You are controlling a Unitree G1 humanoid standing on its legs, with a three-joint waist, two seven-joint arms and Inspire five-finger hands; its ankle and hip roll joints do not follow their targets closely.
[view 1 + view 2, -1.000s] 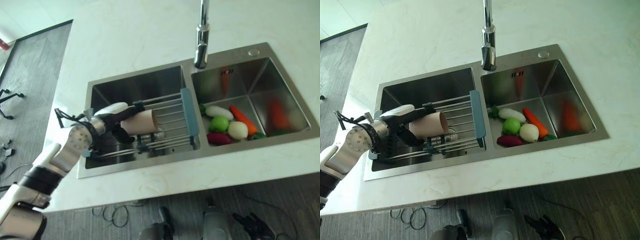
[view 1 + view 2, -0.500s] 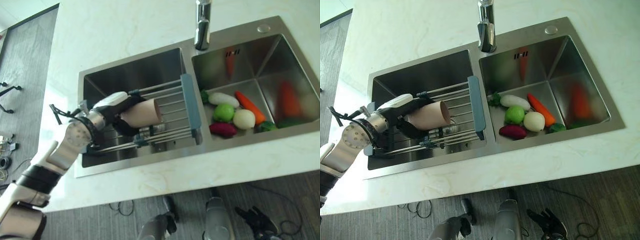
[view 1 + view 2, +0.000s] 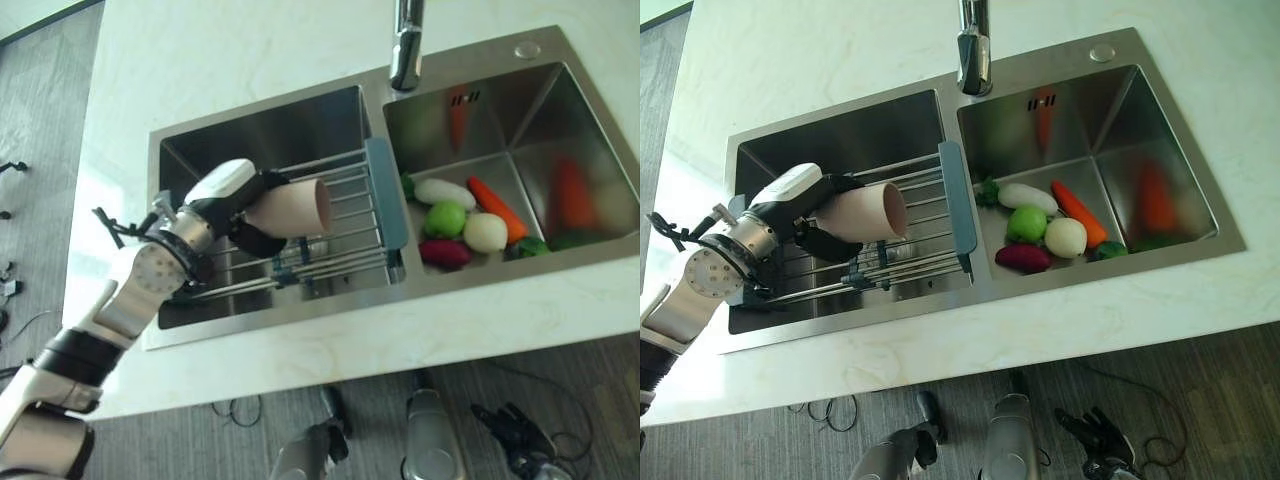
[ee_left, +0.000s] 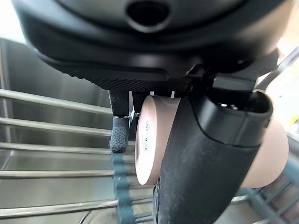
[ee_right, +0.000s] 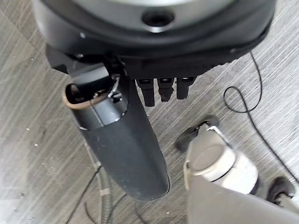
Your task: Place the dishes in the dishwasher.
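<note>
A beige cup [image 3: 295, 205] lies on its side in my left hand [image 3: 228, 185], mouth pointing toward the rack's blue end. The thumb and fingers are curled round it, as the left wrist view shows with the cup [image 4: 149, 140] against the palm and the thumb [image 4: 205, 163] across it. The cup hangs just above the wire rack [image 3: 345, 240] that spans the left basin [image 3: 260, 130] of the steel sink. My right hand [image 3: 1095, 440] hangs low over the floor below the counter edge, fingers relaxed and holding nothing; its thumb [image 5: 117, 140] shows in the right wrist view.
The right basin [image 3: 560, 110] holds a carrot [image 3: 495, 210], a green apple [image 3: 445, 218], a white vegetable [image 3: 445, 192], a pale round one [image 3: 485, 232] and a purple one [image 3: 445, 253]. A faucet [image 3: 405, 50] rises between the basins. White countertop [image 3: 250, 50] surrounds the sink.
The whole picture has shifted with the camera. My left hand has lifted the cup a little higher above the rack bars, still holding it.
</note>
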